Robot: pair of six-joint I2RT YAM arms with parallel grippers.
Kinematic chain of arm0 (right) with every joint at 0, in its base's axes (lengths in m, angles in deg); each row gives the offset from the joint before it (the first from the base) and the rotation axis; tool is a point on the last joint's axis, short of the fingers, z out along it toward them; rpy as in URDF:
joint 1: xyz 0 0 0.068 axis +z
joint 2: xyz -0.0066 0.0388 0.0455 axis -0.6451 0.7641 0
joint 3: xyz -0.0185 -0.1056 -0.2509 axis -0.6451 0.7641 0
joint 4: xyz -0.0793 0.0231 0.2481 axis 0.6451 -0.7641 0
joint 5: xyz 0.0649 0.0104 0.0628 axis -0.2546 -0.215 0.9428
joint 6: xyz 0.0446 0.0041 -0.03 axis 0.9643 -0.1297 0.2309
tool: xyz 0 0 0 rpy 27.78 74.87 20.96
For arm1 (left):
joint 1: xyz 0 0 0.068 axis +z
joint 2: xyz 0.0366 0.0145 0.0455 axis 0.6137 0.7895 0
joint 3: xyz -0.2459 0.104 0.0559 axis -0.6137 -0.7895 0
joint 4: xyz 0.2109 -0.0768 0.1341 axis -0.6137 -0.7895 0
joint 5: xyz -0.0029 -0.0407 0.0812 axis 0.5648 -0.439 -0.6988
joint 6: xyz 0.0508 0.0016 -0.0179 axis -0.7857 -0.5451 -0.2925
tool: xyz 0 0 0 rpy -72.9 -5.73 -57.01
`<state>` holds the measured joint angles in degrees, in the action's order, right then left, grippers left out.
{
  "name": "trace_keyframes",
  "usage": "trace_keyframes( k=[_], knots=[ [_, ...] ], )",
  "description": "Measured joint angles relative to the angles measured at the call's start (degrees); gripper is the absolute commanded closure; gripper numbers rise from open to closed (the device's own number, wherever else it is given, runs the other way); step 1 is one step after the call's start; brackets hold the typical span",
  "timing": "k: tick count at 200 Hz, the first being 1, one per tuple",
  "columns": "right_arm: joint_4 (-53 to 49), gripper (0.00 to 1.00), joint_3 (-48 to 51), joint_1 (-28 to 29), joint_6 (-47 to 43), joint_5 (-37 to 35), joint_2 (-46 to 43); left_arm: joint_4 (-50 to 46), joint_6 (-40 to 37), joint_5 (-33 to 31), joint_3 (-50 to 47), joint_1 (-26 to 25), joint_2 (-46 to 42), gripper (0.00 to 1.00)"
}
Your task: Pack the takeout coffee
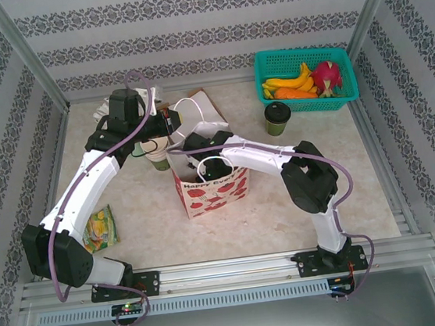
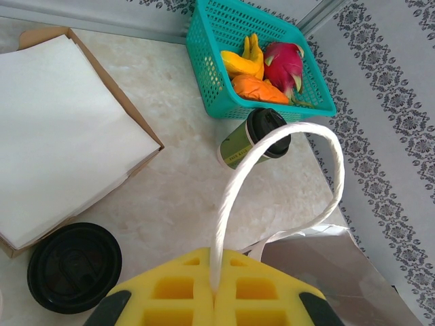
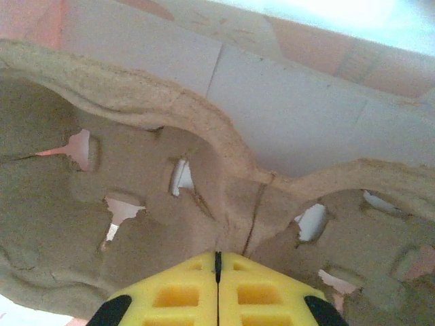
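Above bag, left pincer clamped on handle, right pincer down inside, together

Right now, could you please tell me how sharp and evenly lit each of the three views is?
Top external: soft, even light, sharp throughout, faint shadows beside the paper bag. Left wrist: takeout coffee crisp, left gripper and the white handle it pinches slightly soft. Right wrist: pulp tray blurry, top right corner washed out.

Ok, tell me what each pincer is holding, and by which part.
The left pincer is shut on the white rope handle of the paper bag. The right pincer, inside the bag, seems shut on the middle ridge of the brown pulp cup carrier.
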<state>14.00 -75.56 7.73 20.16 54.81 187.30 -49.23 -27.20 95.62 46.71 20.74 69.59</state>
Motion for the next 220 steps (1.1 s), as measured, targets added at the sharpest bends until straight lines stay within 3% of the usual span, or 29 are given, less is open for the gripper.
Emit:
trace_keyframes(
  k=[81, 220],
  knots=[
    [0.22, 0.78, 0.26, 0.04, 0.02, 0.83, 0.44, -0.44, -0.07, 0.02, 0.68, 0.00, 0.44, 1.00],
    [-2.12, 0.35, -9.35, 0.22, -0.52, 4.15, -5.53, -0.35, -1.31, 2.82, 0.74, 0.00, 0.59, 1.00]
  ],
)
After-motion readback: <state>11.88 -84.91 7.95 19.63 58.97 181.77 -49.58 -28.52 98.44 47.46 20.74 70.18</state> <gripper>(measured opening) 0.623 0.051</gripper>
